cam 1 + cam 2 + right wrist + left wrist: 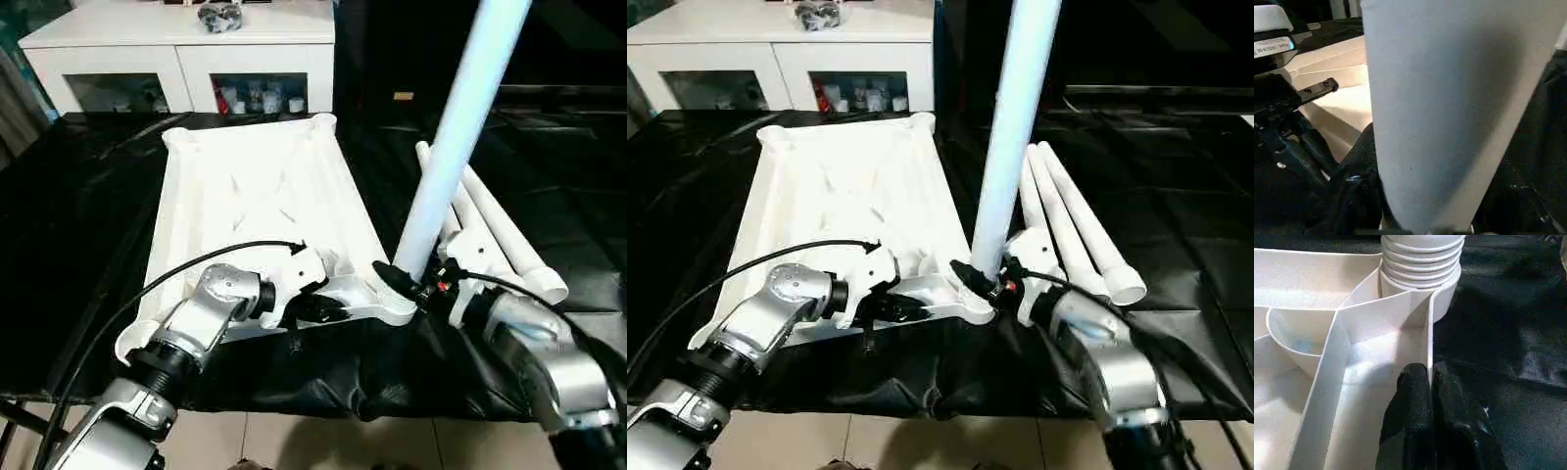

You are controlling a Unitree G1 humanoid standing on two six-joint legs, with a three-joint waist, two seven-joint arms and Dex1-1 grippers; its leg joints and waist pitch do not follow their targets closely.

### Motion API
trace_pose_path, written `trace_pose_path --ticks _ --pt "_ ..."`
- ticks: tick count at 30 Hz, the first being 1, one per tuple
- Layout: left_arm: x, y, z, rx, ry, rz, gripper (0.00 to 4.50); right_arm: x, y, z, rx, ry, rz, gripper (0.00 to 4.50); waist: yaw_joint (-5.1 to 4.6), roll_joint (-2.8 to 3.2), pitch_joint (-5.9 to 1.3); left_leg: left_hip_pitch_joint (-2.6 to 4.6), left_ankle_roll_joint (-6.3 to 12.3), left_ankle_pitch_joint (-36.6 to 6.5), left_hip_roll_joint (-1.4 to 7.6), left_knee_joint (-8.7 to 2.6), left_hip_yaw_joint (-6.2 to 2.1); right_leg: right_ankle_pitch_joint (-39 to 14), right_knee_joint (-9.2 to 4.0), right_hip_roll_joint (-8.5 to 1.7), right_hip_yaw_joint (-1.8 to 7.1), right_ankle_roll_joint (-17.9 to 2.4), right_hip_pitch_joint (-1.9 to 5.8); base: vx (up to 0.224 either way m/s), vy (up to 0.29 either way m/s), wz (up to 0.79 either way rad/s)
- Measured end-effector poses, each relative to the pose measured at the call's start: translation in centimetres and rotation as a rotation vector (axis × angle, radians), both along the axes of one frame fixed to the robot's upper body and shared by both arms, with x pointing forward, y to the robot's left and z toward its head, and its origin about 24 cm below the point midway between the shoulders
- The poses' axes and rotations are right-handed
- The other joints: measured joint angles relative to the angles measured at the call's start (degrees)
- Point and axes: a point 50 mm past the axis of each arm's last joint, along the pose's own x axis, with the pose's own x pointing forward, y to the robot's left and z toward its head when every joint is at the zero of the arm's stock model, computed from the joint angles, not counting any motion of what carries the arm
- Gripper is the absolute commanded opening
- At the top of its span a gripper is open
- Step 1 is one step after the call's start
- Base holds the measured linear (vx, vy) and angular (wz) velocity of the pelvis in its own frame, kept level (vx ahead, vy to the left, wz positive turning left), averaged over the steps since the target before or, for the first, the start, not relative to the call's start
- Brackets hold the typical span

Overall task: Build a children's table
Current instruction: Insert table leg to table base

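The white tabletop point(255, 196) lies upside down on a black-covered surface, ribbed underside up. One white leg point(456, 127) stands upright in the near right corner socket point(1442, 293), leaning a little to the right; its threaded end point(1420, 259) sits in the socket. My right gripper point(407, 284) is shut on this leg just above the socket, and the leg point(1449, 98) is close in front of the right wrist camera. My left gripper point(1427, 382) is shut on the tabletop's thin rim wall right beside that socket, one black finger point(1410, 396) on each side.
Three loose white legs point(500, 230) lie side by side on the black sheet point(69, 245) to the right of the tabletop. A white cabinet point(186, 49) with glass doors stands behind. The surface's front edge runs beneath my forearms, with tiled floor point(294, 441) below.
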Motion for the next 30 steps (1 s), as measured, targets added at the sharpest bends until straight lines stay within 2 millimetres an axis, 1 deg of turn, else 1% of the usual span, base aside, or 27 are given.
trace_pose_path --ticks 6,10,15,21,24,27,28,29,30 --pt "-0.2 0.4 0.1 -0.002 0.008 -0.030 0.00 0.0 -0.4 0.0 0.026 -0.007 0.110 1.88 0.03 0.08 -0.04 0.00 0.00 0.0 0.01 -0.10 0.00 0.0 0.05 0.00 -0.01 0.0 -0.03 0.000 0.000 0.00" --pt "-0.5 1.1 0.3 -0.001 0.022 -0.059 0.00 -0.1 -0.4 0.0 0.034 -0.006 0.210 1.88 0.07 0.03 0.00 0.00 -0.01 0.0 0.03 -0.26 0.00 0.0 0.06 0.04 -0.03 0.0 -0.07 0.000 0.000 0.00" --pt "-0.6 1.3 0.4 0.002 0.025 -0.076 0.00 -0.1 -0.4 0.0 0.025 -0.001 0.261 1.88 0.10 -0.05 0.05 0.01 -0.02 0.0 0.03 -0.40 0.01 0.1 0.05 0.05 -0.02 -0.2 -0.08 0.000 0.000 0.00" --pt "-0.6 2.0 0.6 0.014 0.027 -0.079 0.00 0.4 0.0 0.0 0.025 -0.006 0.340 1.88 0.11 -0.24 0.17 0.07 -0.03 0.0 0.04 -0.51 0.02 0.0 0.05 0.06 -0.02 0.0 -0.09 0.000 0.000 0.00" --pt "-0.2 2.1 0.6 0.011 0.024 -0.003 0.00 1.5 0.5 -0.2 0.039 -0.020 0.287 1.88 -0.23 -0.31 0.24 0.10 -0.03 0.0 0.04 -0.49 0.04 0.0 0.05 0.06 -0.01 -0.1 -0.13 0.000 0.000 0.00" --pt "0.4 1.6 0.7 0.003 0.012 0.126 0.00 3.3 1.0 -0.3 0.046 -0.033 0.151 1.88 -1.25 -0.38 0.39 0.08 -0.03 0.0 0.02 -0.42 0.04 0.1 0.03 0.05 -0.01 -0.1 -0.26 0.000 0.000 0.00" --pt "0.4 1.2 0.7 -0.007 0.013 0.166 0.00 3.9 1.0 -0.3 0.050 -0.038 0.100 1.88 -1.66 -0.37 0.47 0.06 -0.03 0.0 0.02 -0.42 0.04 0.1 -0.01 0.05 -0.01 -0.1 -0.31 0.000 0.000 0.00" --pt "0.4 0.8 0.7 -0.015 0.015 0.196 0.00 4.3 1.0 -0.2 0.052 -0.040 0.062 1.88 -1.79 -0.32 0.51 0.07 -0.03 0.0 0.01 -0.40 0.04 0.1 -0.02 0.04 -0.01 -0.1 -0.34 0.000 0.000 0.00" --pt "0.3 0.3 0.6 -0.028 0.016 0.243 0.00 4.9 1.3 -0.2 0.061 -0.039 0.021 1.88 -2.19 -0.27 0.55 0.08 -0.03 0.0 0.01 -0.40 0.04 0.1 -0.02 0.04 -0.01 -0.1 -0.35 0.000 0.000 0.00"
